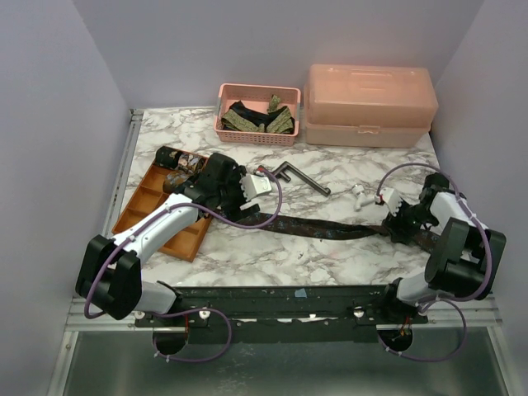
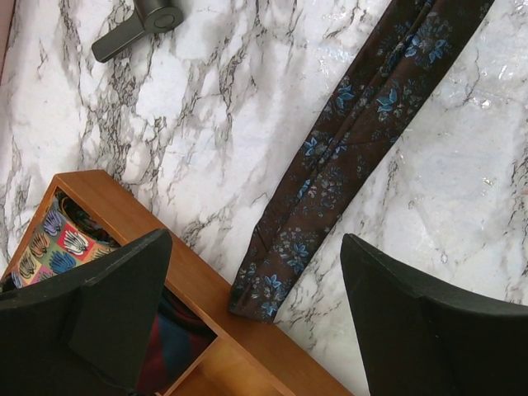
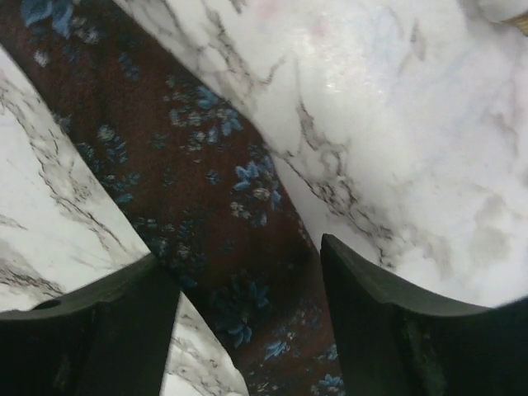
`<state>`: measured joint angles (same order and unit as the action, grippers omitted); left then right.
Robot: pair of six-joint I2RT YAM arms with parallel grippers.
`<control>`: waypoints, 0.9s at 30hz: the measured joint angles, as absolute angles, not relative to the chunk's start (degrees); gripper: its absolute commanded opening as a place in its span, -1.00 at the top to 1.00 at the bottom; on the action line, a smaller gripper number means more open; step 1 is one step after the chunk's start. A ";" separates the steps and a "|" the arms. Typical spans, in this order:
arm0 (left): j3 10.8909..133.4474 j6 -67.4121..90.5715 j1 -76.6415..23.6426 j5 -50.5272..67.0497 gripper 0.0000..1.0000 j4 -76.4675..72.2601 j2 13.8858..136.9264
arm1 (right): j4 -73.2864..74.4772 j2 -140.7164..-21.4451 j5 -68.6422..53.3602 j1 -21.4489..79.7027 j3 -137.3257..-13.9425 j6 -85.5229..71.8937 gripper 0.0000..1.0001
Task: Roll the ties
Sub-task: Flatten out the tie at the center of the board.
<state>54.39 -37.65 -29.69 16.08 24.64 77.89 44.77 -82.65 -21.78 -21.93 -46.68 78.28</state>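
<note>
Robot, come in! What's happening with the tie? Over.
Left gripper open over the brown tie, at its narrow tip. Right gripper open, straddling it farther along. Tie flat, unrolled. Tip against the wooden tray; grey crank lies apart.

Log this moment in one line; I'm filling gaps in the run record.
brown tie: flat, unrolled | left gripper: open over its narrow end | right gripper: open over its wider part

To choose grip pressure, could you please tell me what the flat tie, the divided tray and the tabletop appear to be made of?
The tie looks like woven fabric, brown with blue flowers, lying limp. The divided tray looks like wood or wood-toned plastic, smooth orange-brown. The tabletop looks like glossy marble or marble-print laminate: grey veins, glare.
</note>
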 measured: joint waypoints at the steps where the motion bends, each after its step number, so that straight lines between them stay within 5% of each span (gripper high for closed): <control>1: 54.39 -37.65 -29.69 16.05 -0.72 24.56 77.87 | 45.17 -83.61 -21.76 -21.91 -46.68 78.91 0.13; 3: 54.39 -37.65 -29.71 15.46 -0.71 24.43 77.84 | 46.72 -85.23 -21.67 -21.80 -46.74 79.96 0.66; 6: 54.41 -37.58 -29.74 14.22 -0.71 24.47 77.84 | 52.10 -86.98 -21.76 -21.28 -48.36 81.32 0.94; 12: 54.68 -36.51 -29.74 13.96 -0.71 25.96 77.84 | 70.63 -95.18 -24.62 -18.44 -59.29 78.11 0.93; 22: 57.84 -34.30 -29.74 17.41 -0.72 31.29 78.02 | 79.72 -110.00 -32.08 -11.94 -63.20 63.96 0.87; 27: 58.85 -32.34 -30.04 19.33 -0.72 31.92 79.92 | 80.47 -117.51 -36.95 -12.01 -70.50 58.24 0.52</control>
